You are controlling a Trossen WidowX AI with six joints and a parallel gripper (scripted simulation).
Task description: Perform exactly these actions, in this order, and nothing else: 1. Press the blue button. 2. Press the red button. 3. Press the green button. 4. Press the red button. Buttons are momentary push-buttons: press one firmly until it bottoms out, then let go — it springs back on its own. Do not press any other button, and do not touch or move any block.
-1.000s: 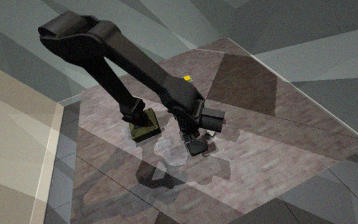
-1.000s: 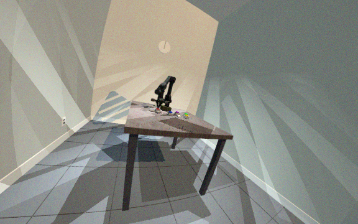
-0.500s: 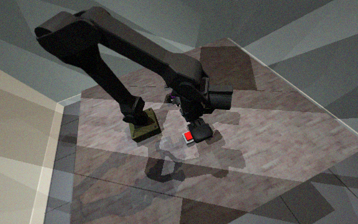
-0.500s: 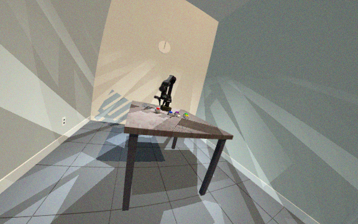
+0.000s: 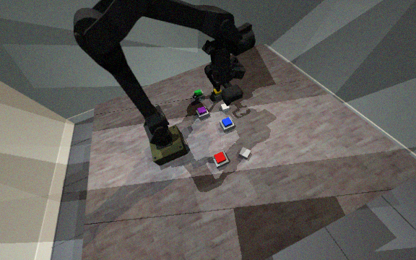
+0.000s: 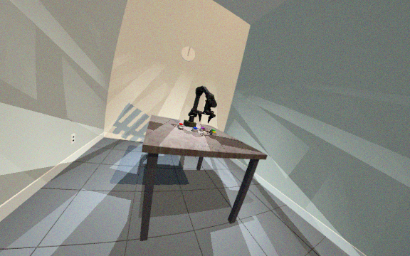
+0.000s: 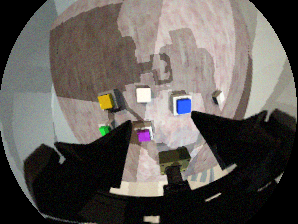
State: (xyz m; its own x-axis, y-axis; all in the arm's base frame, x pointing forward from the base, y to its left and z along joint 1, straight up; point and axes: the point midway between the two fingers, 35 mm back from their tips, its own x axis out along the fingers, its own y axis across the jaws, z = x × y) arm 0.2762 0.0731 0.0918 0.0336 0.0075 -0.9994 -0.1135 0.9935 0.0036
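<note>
Buttons all stand sprung back, so nothing on the worktop (image 5: 302, 126) (image 6: 176, 142) itself records which presses are done. The gripper (image 5: 224, 90) (image 6: 205, 119) (image 7: 161, 119) is released, its fingers spread wide with nothing between them, raised above the group nearer the worktop's far edge in the top view. Beneath it lie the green button (image 5: 198, 92) (image 7: 104, 130), the yellow button (image 5: 217, 92) (image 7: 105, 101), the purple button (image 5: 201, 110) (image 7: 144, 135) and a white block (image 5: 224, 107) (image 7: 143, 94). The blue button (image 5: 227, 122) (image 6: 195, 128) (image 7: 183, 105) sits just beside them, and the red button (image 5: 219, 157) (image 6: 181, 124) lies apart, towards the near edge. Being by green may mean blue and the first red are done, leaving green, then red; that is a guess. Spread fingers look risky for pressing, since one could catch purple or yellow.
</note>
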